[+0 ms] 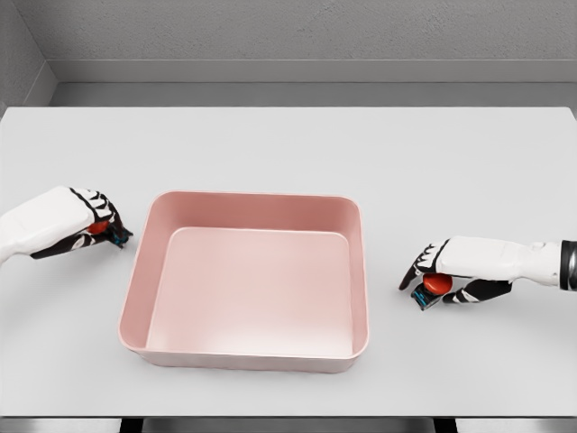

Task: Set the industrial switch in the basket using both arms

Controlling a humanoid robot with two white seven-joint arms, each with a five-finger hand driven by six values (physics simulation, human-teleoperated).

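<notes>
Now the left robot hand grips a red-buttoned switch (436, 285), and the right hand's fingers are open around another; orientation unclear.

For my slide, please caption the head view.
The left robot hand grips a red-buttoned switch and the right hand reaches around another, beside the empty pink basket.

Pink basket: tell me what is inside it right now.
Nothing shows inside the pink basket; its floor is bare all over. The red-topped switches are outside it, one under the left robot hand and one under the right robot hand, each partly covered by fingers.
</notes>
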